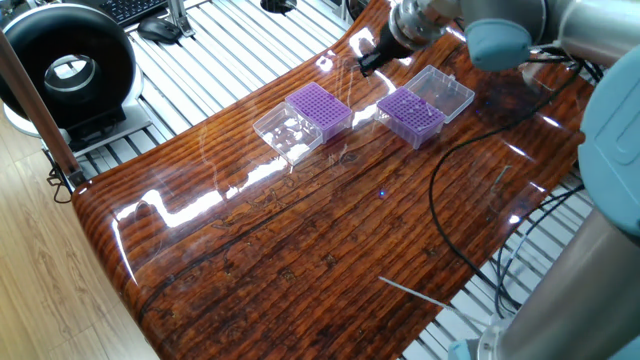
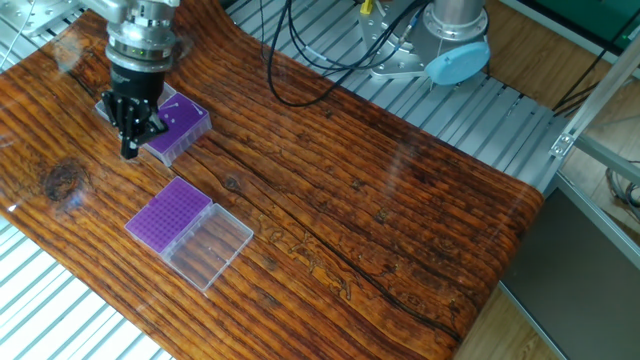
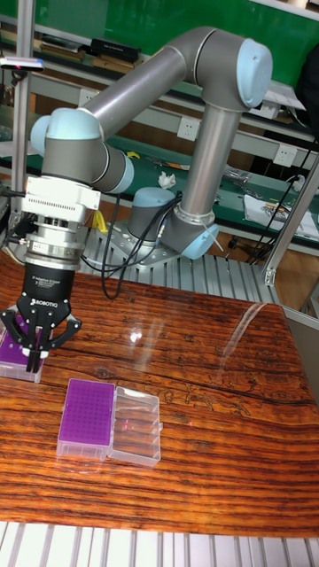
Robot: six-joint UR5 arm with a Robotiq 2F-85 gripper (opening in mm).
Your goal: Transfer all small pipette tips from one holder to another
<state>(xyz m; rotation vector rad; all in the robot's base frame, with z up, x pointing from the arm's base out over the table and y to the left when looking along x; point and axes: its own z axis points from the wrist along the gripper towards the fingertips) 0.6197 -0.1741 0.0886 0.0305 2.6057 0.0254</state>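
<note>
Two purple holders stand on the wooden table, each with a clear lid hinged open beside it. The nearer holder (image 2: 168,212) (image 1: 320,108) (image 3: 86,412) shows a dense dotted grid on top. Single small pipette tips are too small to make out. The other holder (image 2: 178,124) (image 1: 410,114) (image 3: 16,359) carries a few pale flecks. My gripper (image 2: 130,150) (image 1: 368,62) (image 3: 34,357) hangs just beside this second holder, above the table, with its fingers drawn together to a point. Whether anything is pinched between them cannot be seen.
The clear lids (image 2: 210,248) (image 1: 443,92) lie flat next to their holders. A black cable (image 1: 450,200) loops over the table. A round black device (image 1: 65,70) stands on the slatted bench past the table edge. The arm's base (image 2: 455,30) is mounted behind the table.
</note>
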